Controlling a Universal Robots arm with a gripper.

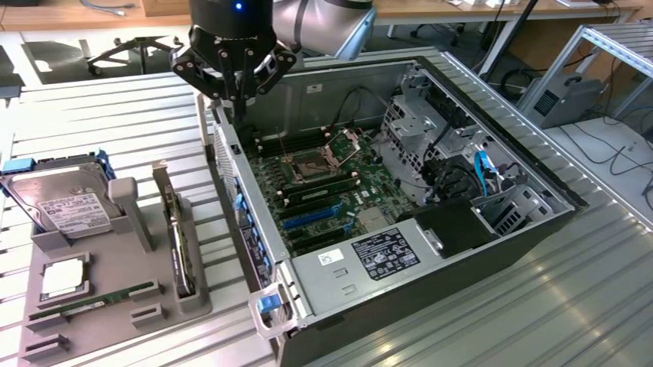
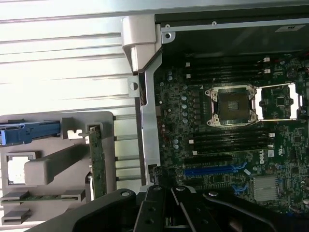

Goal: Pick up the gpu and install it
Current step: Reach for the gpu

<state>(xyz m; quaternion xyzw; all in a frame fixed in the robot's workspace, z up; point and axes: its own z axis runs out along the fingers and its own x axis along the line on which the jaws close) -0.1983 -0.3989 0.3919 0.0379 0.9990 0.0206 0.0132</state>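
Silver-grey arm (image 1: 329, 23), blk wrist (image 1: 231, 17) w/ blue LED (image 1: 238, 6), blk linkage claw (image 1: 238, 98)

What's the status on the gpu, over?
Tool shut, empty, above the computer case edge. Gpu upright in gray tray, untouched. Nothing resting on it.

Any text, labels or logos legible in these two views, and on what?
"DELL", likely: white print on the green motherboard.
White label on the boxy silver hard drive: too small to read.
Black label on the grey power supply: too small to read.
White sticker beside it: unreadable.
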